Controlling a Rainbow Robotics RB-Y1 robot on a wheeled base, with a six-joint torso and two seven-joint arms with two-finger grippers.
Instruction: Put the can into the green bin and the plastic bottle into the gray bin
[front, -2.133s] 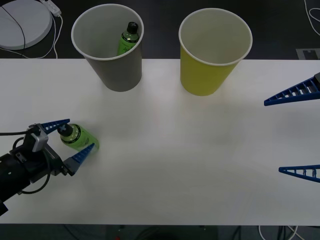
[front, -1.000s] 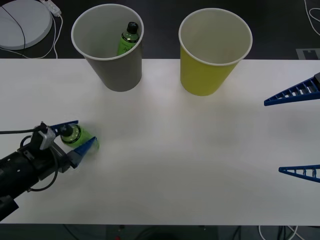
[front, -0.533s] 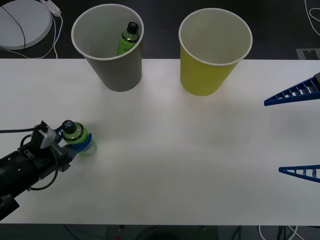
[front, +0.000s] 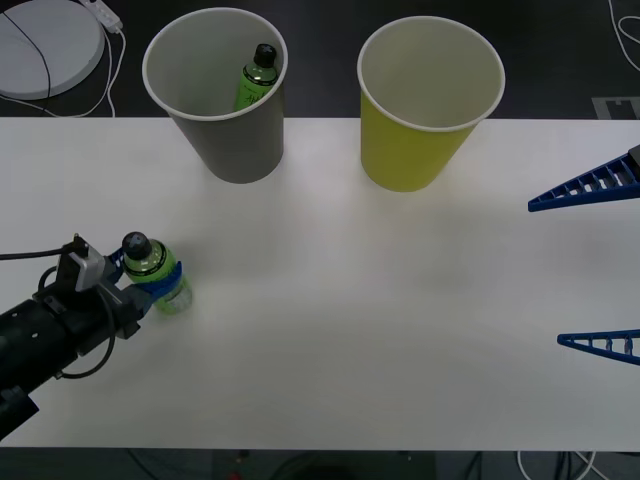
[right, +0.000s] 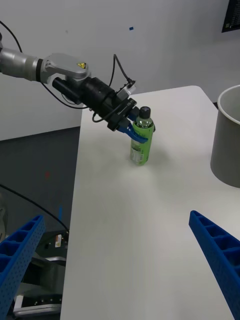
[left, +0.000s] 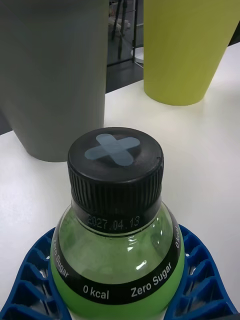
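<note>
I'm clamping my left pincer (front: 148, 272) around the plastic bottle (front: 157, 272), blue ribbed fingers (left: 35, 272) hugging both sides just under its shoulder. The bottle is standing upright on the white surface (front: 350, 300) near its left edge, clear body wrapped in a bright green label, black screw cap with a pale cross mark on top, black band reading "Zero Sugar" and "0 kcal", a printed date under the cap. The gray bin (front: 222, 90) is sitting at the far edge of the surface, well apart from my held bottle, white rim, pale inside, and a second bottle (front: 256, 77) of the same kind is leaning inside it against the wall. The green bin (front: 425, 100) is standing beside the gray one to its right, apart from it, with its pale inside showing. Nothing is lying between my bottle and the bins. My right pincer (front: 590, 265) is hanging wide open over the right edge of the surface, holding nothing. Beyond the far edge the floor is dark, with a round white disc (front: 45, 45) and a white cable (front: 110, 60) lying at the left.
</note>
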